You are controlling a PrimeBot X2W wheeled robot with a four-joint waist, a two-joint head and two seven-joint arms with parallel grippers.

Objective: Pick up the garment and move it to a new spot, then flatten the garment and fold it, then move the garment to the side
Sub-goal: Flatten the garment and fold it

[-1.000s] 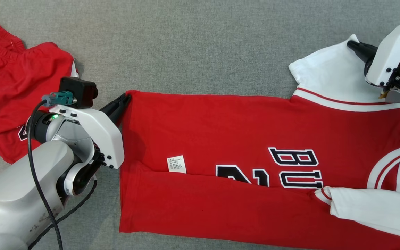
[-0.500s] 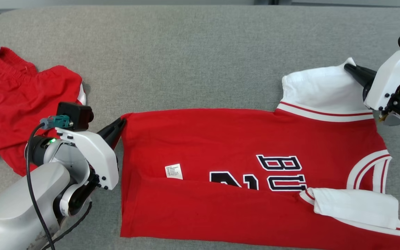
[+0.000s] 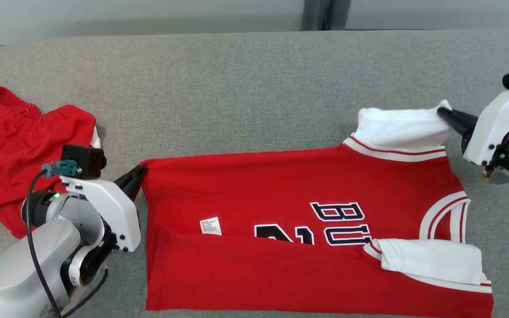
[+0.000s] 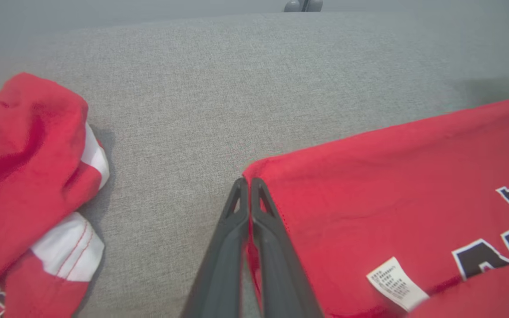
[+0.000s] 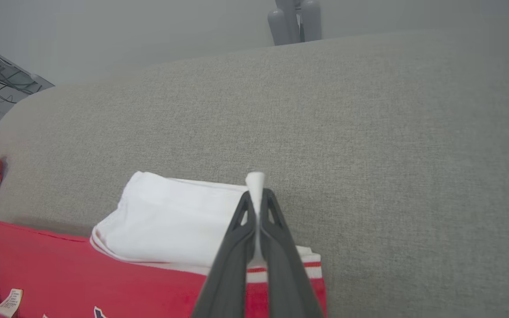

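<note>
at the worktop's left end the crumpled red shorts with white trim (image 3: 16,145) lie out of play, just beside our left gripper (image 3: 141,169), whose fingers are pinched tight on the far hem corner of the red short-sleeved jersey with black lettering (image 3: 281,185). the jersey lies stretched along the middle of the grey fabric-covered worktop (image 3: 237,79), its near long side already turned over on itself below the small white care label (image 3: 210,225). at the right, the far white sleeve (image 3: 396,128) is clamped at its tip by our right gripper (image 3: 441,112), its fingers closed on the cloth. our head camera has tilted up over the last second, so the shift of the whole scene is not the jersey's. what has really changed is that sleeve, which lay flat and broad and now stands raised and bunched narrower. we judge the far edge is coming up for a second lengthwise fold toward the near side. open worktop stretches beyond the jersey to the far edge, with a strip free at the right end; how much room the near edge leaves we cannot tell.
</note>
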